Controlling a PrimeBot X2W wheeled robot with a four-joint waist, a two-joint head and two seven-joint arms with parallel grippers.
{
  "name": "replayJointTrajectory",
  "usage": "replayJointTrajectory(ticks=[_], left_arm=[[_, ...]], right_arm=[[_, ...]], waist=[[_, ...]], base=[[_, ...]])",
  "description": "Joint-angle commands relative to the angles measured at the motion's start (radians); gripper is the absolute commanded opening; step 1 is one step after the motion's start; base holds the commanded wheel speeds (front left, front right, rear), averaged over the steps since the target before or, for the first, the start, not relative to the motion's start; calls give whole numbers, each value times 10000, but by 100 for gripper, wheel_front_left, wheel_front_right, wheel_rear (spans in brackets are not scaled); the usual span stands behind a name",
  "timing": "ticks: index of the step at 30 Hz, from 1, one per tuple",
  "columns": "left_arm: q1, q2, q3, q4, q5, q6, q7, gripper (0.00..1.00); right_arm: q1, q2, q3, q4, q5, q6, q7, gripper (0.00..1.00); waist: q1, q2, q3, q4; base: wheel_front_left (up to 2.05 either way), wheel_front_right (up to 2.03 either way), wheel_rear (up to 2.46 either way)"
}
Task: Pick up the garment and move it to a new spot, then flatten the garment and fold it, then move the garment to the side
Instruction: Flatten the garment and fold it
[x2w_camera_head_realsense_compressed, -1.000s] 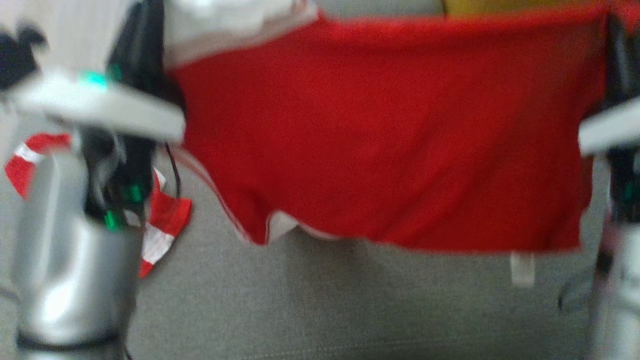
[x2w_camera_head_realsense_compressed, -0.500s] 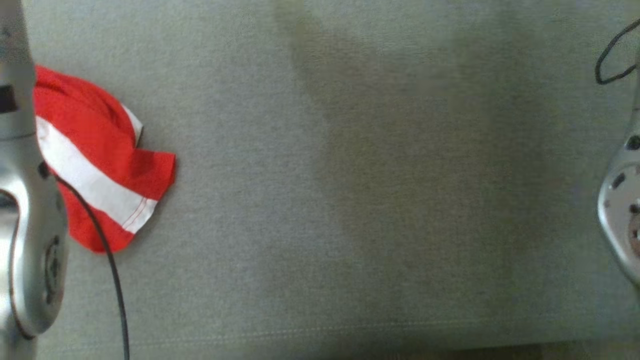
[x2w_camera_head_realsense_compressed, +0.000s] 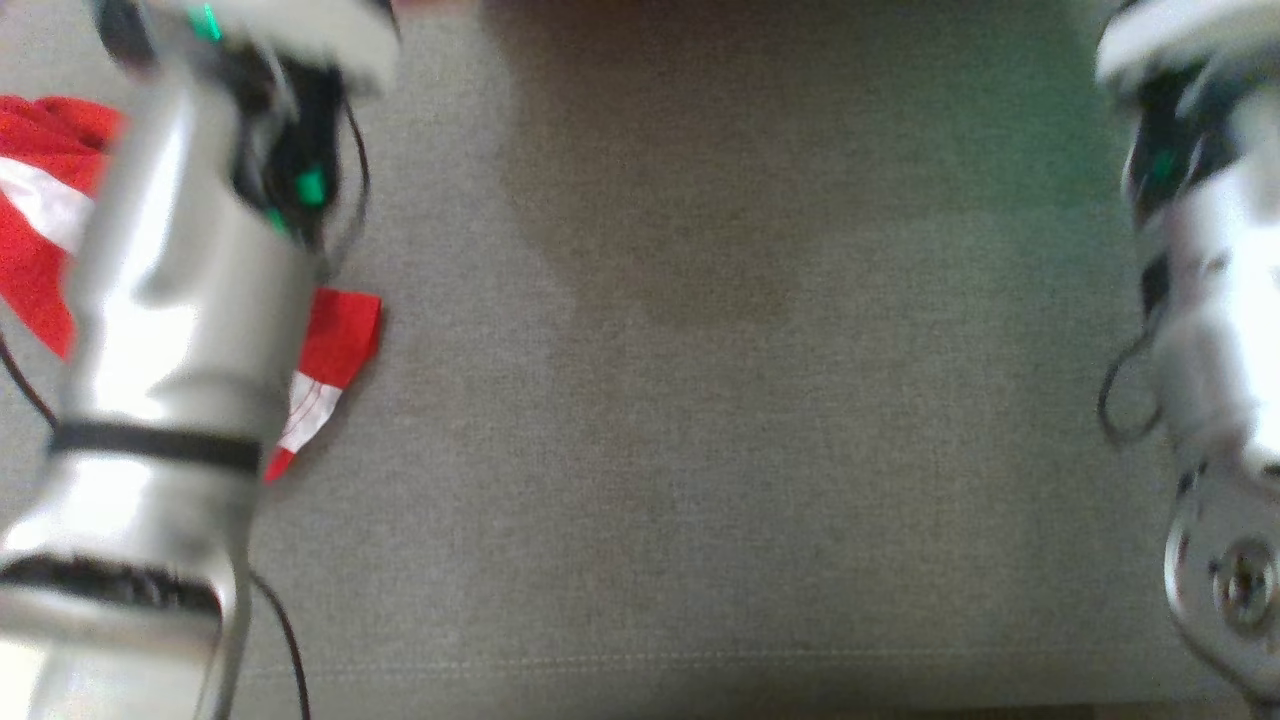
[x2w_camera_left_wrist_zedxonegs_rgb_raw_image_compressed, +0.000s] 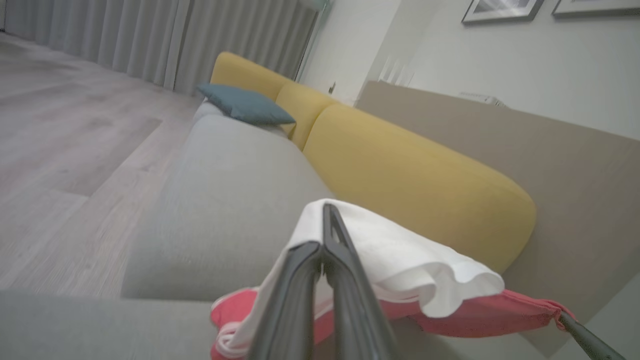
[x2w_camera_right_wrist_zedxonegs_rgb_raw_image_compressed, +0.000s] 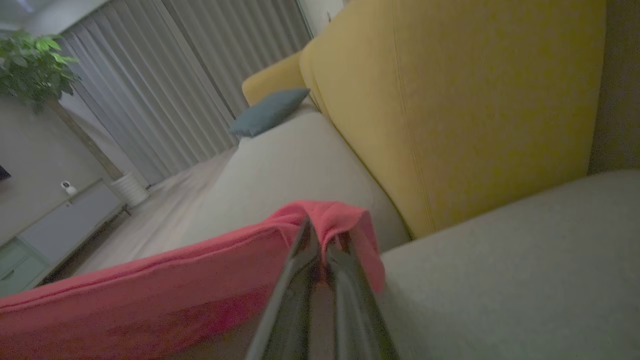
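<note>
The garment (x2w_camera_right_wrist_zedxonegs_rgb_raw_image_compressed: 150, 300) is red with white, the seat (x2w_camera_head_realsense_compressed: 700, 450) grey, the backrest (x2w_camera_left_wrist_zedxonegs_rgb_raw_image_compressed: 415, 180) yellow, the pillow (x2w_camera_left_wrist_zedxonegs_rgb_raw_image_compressed: 245, 105) teal.

The head camera looks down closely on the grey sofa seat (x2w_camera_head_realsense_compressed: 700, 450), while both wrist cameras skim low along it, sharing the yellow backrest (x2w_camera_left_wrist_zedxonegs_rgb_raw_image_compressed: 410, 185) and blue cushion (x2w_camera_right_wrist_zedxonegs_rgb_raw_image_compressed: 270, 112).

Right gripper (x2w_camera_right_wrist_zedxonegs_rgb_raw_image_compressed: 320, 237): fingers pressing together, pinching the garment's top corner.
Garment (x2w_camera_right_wrist_zedxonegs_rgb_raw_image_compressed: 150, 300): red, stretching away toward the lower left.
Sofa seat (x2w_camera_right_wrist_zedxonegs_rgb_raw_image_compressed: 500, 280): grey, lying underneath.
Backrest (x2w_camera_right_wrist_zedxonegs_rgb_raw_image_compressed: 450, 100): yellow, rising behind the seat.
Pillow (x2w_camera_right_wrist_zedxonegs_rgb_raw_image_compressed: 269, 112): blue, resting far along the seat.
</note>
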Motion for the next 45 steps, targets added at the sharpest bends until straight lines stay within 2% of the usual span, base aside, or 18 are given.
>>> replayJointTrajectory(ticks=[1,9,16,23,35,42,45], left_arm=[[110,663,41,-486,-211,-53,-83,0],[2707,1668,-1213,-1241,-950,-55,259,0],[4508,2578,-2432,-2422,-1429,-56,944,0],[5627,3289,-3312,-3632,-1696,-57,1576,0],[6951,4009,-3731,-5135,-1975,148,2200,0],[7587,4557,-3805,-6228,-2191,371,2597,0],[7708,4775,-3654,-6628,-2262,597,2620,0]], right_arm=[[104,-107,326,-152,211,-7,143,0],[2004,-625,1576,131,1215,-7,1347,0],[3573,-1408,2919,-410,2189,-7,2662,0],[4676,-2117,3977,-1135,3022,-7,3862,0],[6388,-3150,5217,-2399,4126,-7,6117,0],[7279,-3778,5387,-3592,4668,-7,7599,0],[7670,-3952,5143,-4324,4800,-7,8128,0]], waist=[[-1,0,-172,-7],[-1,0,-953,0],[-1,0,-1727,48],[-1,0,-2321,104],[-1,0,-3433,149],[-1,0,-3699,147],[-1,0,-3700,157]], base=[[0,0,0],[0,0,0],[0,0,0],[0,0,0],[0,0,0],[0,0,0],[0,0,0]])
